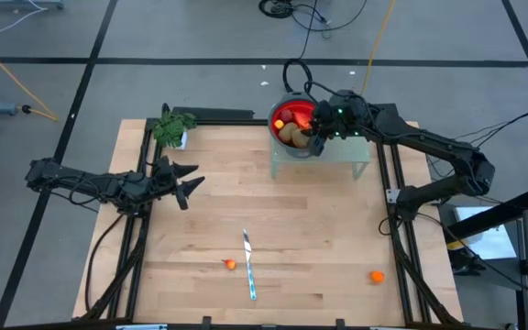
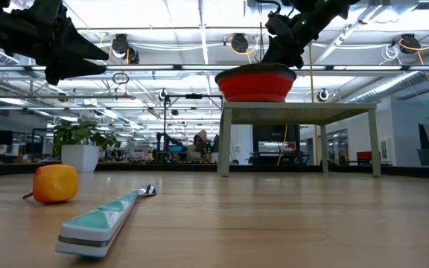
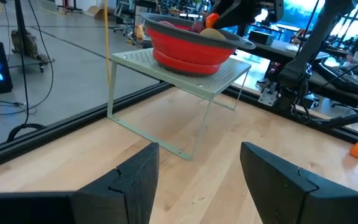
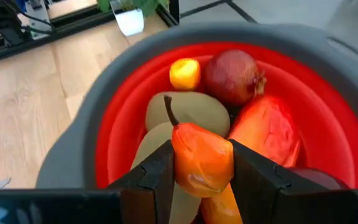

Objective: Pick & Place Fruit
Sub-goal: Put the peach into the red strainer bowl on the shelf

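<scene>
Several fruit pieces [image 4: 229, 99] in red bowl [image 4: 328, 137]; right gripper [image 4: 202, 171] gripping orange pear [image 4: 201, 155].

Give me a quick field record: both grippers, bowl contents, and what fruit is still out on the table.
right gripper: over the red bowl, shut on orange pear
left gripper: open, empty, above the table's left side
bowl position: on the small raised stand
bowl contents: several fruit pieces
loose fruit: two small orange pieces
knife: flat on table
</scene>
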Available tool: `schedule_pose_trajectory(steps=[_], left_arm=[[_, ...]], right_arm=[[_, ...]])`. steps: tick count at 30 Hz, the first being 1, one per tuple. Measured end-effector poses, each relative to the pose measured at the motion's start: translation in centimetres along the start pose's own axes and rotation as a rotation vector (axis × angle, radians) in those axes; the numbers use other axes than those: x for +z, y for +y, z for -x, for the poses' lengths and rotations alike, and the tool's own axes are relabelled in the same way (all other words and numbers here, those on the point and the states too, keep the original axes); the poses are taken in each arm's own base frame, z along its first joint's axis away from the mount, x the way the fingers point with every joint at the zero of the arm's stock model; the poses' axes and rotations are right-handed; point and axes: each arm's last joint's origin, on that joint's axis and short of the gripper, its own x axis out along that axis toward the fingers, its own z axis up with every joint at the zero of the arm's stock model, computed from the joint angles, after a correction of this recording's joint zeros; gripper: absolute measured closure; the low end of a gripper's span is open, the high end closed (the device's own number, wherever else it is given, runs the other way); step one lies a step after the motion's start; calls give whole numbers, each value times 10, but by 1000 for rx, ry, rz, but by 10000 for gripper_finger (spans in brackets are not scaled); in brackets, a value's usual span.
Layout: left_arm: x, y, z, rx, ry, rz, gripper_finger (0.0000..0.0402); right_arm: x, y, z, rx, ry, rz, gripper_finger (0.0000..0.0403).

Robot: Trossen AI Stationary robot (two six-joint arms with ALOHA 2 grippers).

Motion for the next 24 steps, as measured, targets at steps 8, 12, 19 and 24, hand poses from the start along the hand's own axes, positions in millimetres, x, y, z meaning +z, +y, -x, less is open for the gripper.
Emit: schedule_pose_trajectory(steps=[8,12,19,24], left_arm=[[0,0,0,0,1,-1,176],[0,0,0,0,1,-1,176],[0,0,0,1,2,-1,176],[0,0,0,1,2,-1,176]], right_arm=[[-1,0,0,0,10,0,277],[-1,0,0,0,10,0,277],[-1,0,0,0,10,0,277],[-1,0,0,0,9,0,277]])
